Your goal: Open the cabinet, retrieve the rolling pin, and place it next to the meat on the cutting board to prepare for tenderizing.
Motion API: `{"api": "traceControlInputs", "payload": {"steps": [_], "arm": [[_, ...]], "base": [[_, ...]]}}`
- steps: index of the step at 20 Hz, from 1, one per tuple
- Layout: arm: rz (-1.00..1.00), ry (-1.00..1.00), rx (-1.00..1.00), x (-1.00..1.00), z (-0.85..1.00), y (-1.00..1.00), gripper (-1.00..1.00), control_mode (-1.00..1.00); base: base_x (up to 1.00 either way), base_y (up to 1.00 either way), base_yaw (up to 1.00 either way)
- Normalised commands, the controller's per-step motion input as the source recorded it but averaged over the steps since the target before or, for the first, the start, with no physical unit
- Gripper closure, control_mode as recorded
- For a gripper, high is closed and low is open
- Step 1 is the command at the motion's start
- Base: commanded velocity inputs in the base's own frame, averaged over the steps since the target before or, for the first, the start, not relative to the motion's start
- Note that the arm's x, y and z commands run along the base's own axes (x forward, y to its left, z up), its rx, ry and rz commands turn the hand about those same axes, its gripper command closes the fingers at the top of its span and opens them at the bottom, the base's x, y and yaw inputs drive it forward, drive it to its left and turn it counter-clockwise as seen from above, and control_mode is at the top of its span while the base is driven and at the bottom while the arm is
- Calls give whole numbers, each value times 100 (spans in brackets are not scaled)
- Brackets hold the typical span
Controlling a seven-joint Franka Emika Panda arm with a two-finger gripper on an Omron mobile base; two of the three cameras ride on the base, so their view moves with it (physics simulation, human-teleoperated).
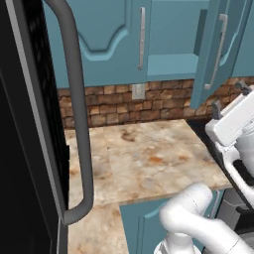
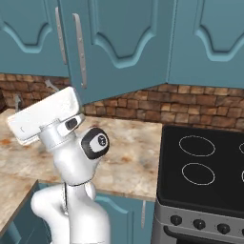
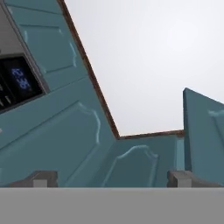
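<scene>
The cabinet (image 1: 168,44) hung above the brick backsplash (image 1: 129,106), and it served as the landmark for everything else. Its right-hand door (image 1: 221,49) stood swung out toward the robot, edge-on in the left base view, with a slim silver bar handle (image 1: 218,49) running down it; the left-hand door (image 1: 106,34) beside it sat flat against the cabinet front with its own silver handle (image 1: 142,38). Between the 2 doors a teal shelf (image 1: 171,64) showed inside the opening, and nothing on it could be made out from this angle. Below the cabinet lay the marbled tan table (image 1: 149,158), bare in the stretch directly under the open door. In the right base view the open door (image 2: 119,43) hung just above and behind the white hand of the arm, and the black stove top (image 2: 205,167) sat below the cabinet run, off to the right of the table (image 2: 128,152). The claw (image 3: 111,178) pointed up toward the cabinet fronts and the pale ceiling in the hand view, its 2 dark fingertips (image 3: 41,178) set far apart with nothing between them, so it was spread wide and pinching nothing. To the left of the cabinet stood a tall black appliance (image 1: 30,124) with a thick grey handle (image 1: 79,109).
</scene>
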Motion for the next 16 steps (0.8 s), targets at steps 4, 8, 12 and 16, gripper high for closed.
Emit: {"api": "traceControlInputs", "payload": {"steps": [4,8,12,16], "arm": [[-27,-5,-12,-42,8,70,-100,-100],[-36,0,-14,-10,3,65,-100,-100],[-42,5,-14,0,3,53,-100,-100],[-47,11,-16,6,14,36,-100,-100]], "base": [[0,0,0],[0,0,0],[0,0,0],[0,0,0]]}}
